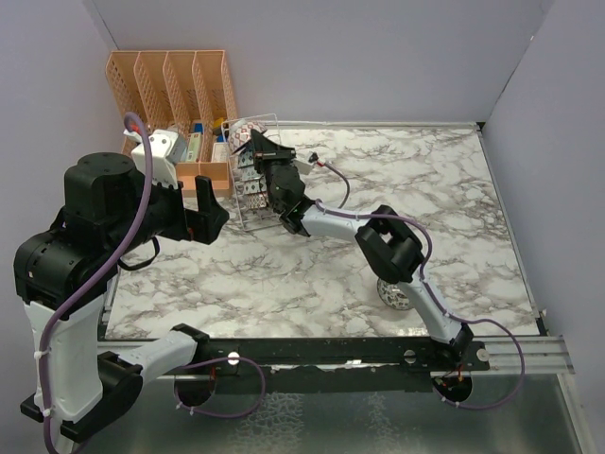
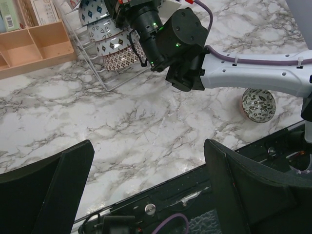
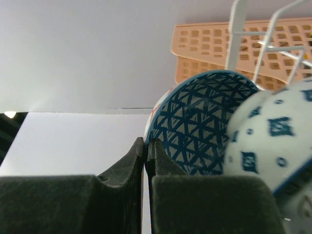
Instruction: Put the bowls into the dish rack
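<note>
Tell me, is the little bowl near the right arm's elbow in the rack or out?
Out. The bowl sits open side up on the marble table, well apart from the dish rack.

Marbled table (image 1: 425, 189), wire dish rack (image 1: 250, 213), peach organiser (image 1: 175, 85), one loose bowl (image 2: 259, 105)

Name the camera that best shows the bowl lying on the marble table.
The left wrist view: the bowl shows nearly whole, patterned inside facing the camera. The top external view shows only part of it, tucked under the right arm. The right wrist view does not show it.
</note>
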`<state>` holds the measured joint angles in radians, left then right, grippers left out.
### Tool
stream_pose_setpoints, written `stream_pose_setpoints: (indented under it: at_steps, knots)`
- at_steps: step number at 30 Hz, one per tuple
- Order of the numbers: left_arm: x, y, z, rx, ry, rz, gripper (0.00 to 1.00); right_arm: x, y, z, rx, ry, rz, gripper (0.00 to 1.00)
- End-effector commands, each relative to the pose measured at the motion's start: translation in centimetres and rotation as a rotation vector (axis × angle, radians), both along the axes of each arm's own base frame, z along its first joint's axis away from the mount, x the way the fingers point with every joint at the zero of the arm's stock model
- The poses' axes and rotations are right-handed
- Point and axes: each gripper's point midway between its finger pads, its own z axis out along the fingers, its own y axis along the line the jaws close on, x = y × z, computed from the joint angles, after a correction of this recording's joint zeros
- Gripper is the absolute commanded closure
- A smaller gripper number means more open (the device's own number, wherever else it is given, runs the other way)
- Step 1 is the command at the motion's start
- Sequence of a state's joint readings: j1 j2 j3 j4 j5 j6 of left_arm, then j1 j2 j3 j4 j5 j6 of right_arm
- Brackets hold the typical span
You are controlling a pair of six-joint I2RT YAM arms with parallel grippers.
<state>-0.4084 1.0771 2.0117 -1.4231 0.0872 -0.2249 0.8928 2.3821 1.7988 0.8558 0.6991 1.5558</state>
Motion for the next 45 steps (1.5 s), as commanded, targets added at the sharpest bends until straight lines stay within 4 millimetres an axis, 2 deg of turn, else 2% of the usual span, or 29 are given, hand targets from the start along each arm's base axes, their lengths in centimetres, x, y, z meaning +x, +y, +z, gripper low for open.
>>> stream_pose_setpoints:
  at_steps: [1, 5, 25, 45]
  knots:
    - [0.2, 0.1, 0.2, 0.011, -0.019, 0.000, 0.01, -0.6, -0.5, 0.2, 0.069, 0.032, -0.019, 0.99]
    - [0.3, 0.1, 0.1, 0.010, -0.017, 0.001, 0.01, -0.6, -1.0, -0.2, 0.079, 0.061, -0.033, 0.99]
    - [0.6, 0.0, 0.0, 0.013, -0.009, 0.007, 0.01, -1.3, -3.8, -0.3, 0.132, 0.092, -0.089, 0.76]
    - [0.6, -0.3, -0.2, 0.005, 0.000, -0.004, 0.01, -3.7, -4.5, -2.2, 0.135, 0.169, 0.016, 0.66]
